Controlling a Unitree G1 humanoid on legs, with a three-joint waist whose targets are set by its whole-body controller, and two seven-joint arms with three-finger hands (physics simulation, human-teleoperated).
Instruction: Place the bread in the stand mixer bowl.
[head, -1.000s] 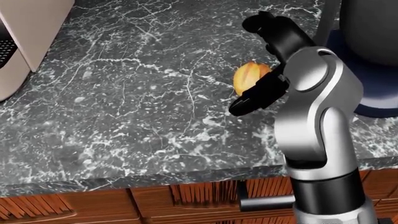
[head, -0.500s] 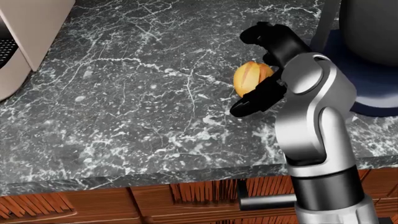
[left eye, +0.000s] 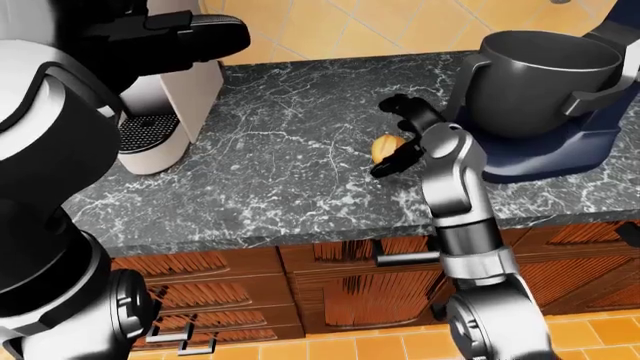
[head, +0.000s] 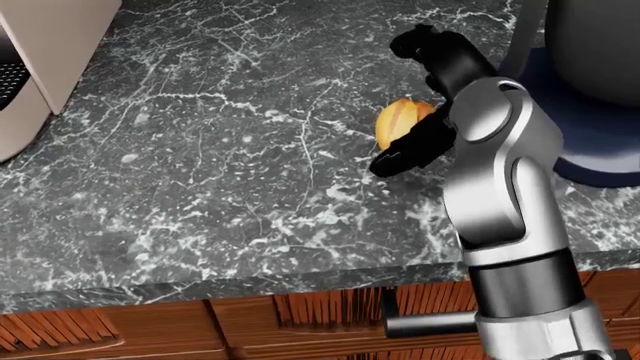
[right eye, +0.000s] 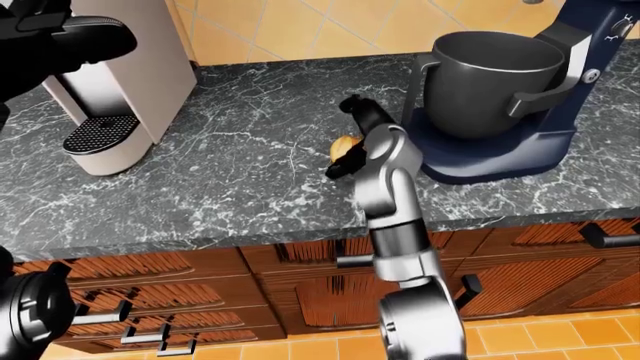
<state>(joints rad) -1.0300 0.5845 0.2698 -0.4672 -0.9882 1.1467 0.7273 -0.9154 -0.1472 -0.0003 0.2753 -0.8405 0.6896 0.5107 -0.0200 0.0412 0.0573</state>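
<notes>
The bread (head: 398, 121), a small golden roll, lies on the dark marble counter (head: 200, 187), just left of the stand mixer. It also shows in the left-eye view (left eye: 384, 147). My right hand (head: 397, 105) reaches over it with open black fingers (head: 430, 46): some stand above it and one below, and none close round it. The mixer's dark grey bowl (left eye: 540, 71) sits on a blue base (right eye: 480, 161), to the right of the bread. My left hand (left eye: 185, 36) is a dark shape at the top left, and its fingers are not readable.
A beige coffee machine (right eye: 110, 90) stands at the counter's left. Wooden drawers with bar handles (left eye: 405, 257) run below the counter edge (head: 250, 289). The mixer's blue arm (right eye: 590, 37) rises behind the bowl on the right.
My right hand has shifted slightly over the bread, its upper fingers dipping and then rising again. The bread has not moved.
</notes>
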